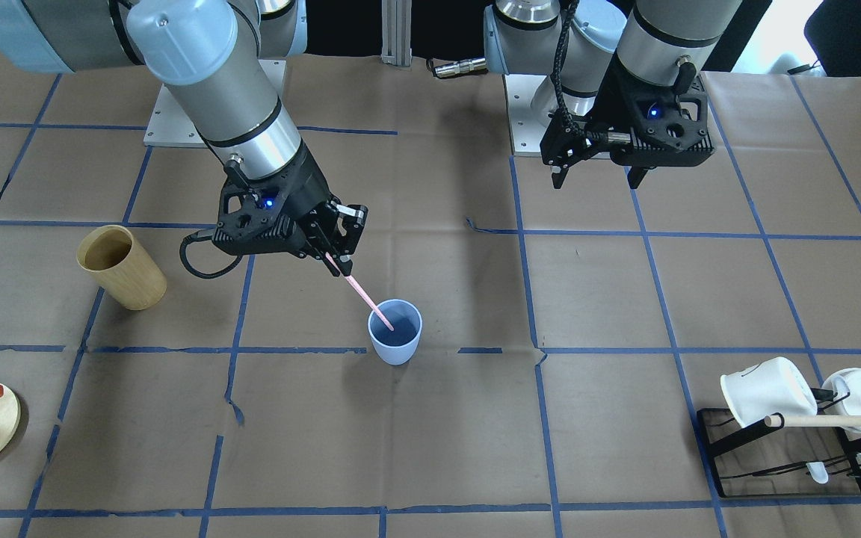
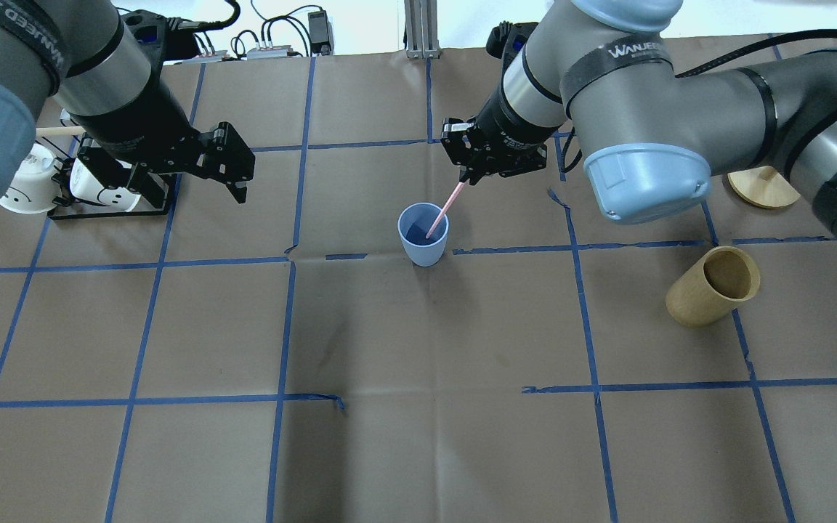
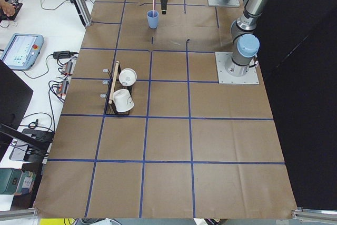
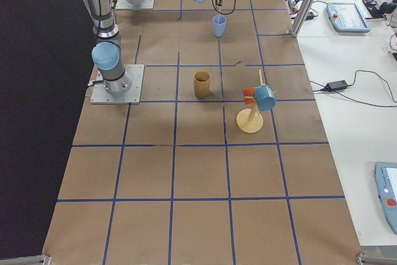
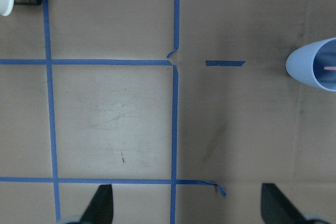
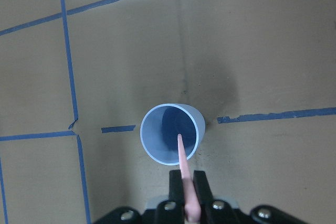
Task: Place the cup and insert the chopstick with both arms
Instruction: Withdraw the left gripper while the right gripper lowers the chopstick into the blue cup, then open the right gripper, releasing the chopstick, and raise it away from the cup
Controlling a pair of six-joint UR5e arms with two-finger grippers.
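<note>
Right gripper [image 1: 341,260], seen from the front-facing camera, is clamped on the top of the chopstick [image 1: 365,297], which slants down with its tip inside the cup [image 1: 396,345]. The cup stands upright on the worktop [image 1: 475,448]. Left gripper [image 1: 595,179] hangs well apart with jaws spread, holding nothing. Overhead, the cup sits near the middle of the worktop, just beside a blue tape line [image 2: 506,250]. From the right wrist, the chopstick points into the cup's mouth. From the left wrist, the left gripper's tips stand wide, with the cup at the right edge.
</note>
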